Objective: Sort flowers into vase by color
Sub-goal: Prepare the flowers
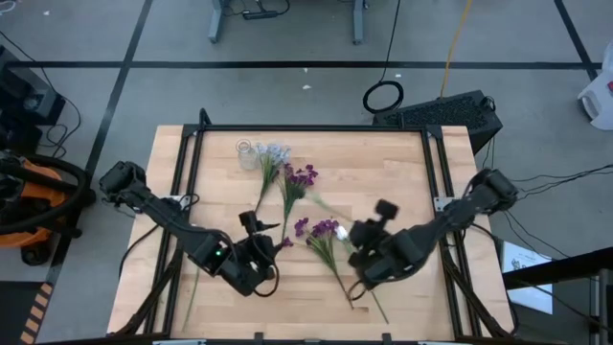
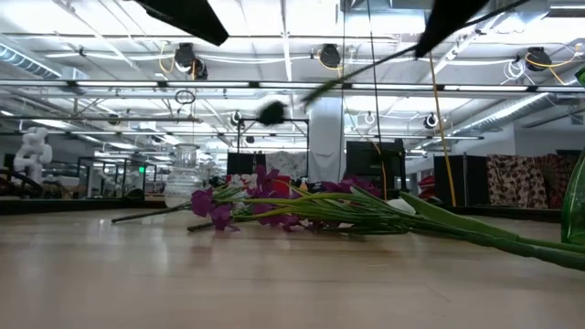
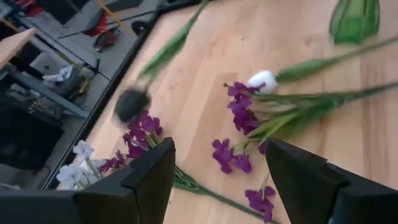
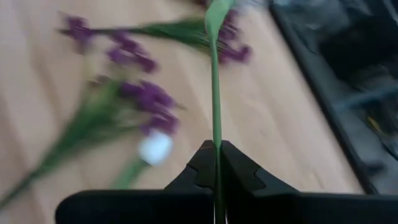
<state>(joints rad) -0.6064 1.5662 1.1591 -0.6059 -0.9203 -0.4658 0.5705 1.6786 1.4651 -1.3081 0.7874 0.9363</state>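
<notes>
Wooden butcher-block table (image 1: 402,168), pale planks w/ fine grain, framed by black metal rails.

Right gripper (image 4: 217,163) is clenched on a thin green stem (image 4: 215,106): smooth, strap-like stalk pinched between the two dark fingers, running straight away from the wrist cam toward the flowers. In the high view the right gripper (image 1: 369,251) sits right of centre, just beside the loose pile. In the low view that stem (image 2: 384,62) crosses the upper part of the pic at a slant, off the table, w/ a dark blurred blob at its far end; can't tell what the blob is.

Left gripper (image 3: 217,171) is released, its two blocky matte-black fingers (image 3: 152,171) standing wide apart w/ nothing between them; it hangs over the purple blooms. High view: left gripper (image 1: 257,244) is left of centre, near the table's front half.

Flowers: purple small-petalled clusters (image 1: 305,176) on thin green stalks lie flat mid-table, stems crossing each other; a second purple bunch (image 1: 321,230) lies between the two grippers. One white tulip-like bud (image 3: 262,80), smooth and egg-shaped, lies among the purple ones. Pale grey-blue fluffy cluster (image 1: 275,153) sits toward the far left part of the table, just beside a small clear glass vase (image 1: 245,151), ribbed and bulbous in the low view (image 2: 185,178). A green translucent glass vase (image 3: 354,18) stands near the stems' ends.
</notes>
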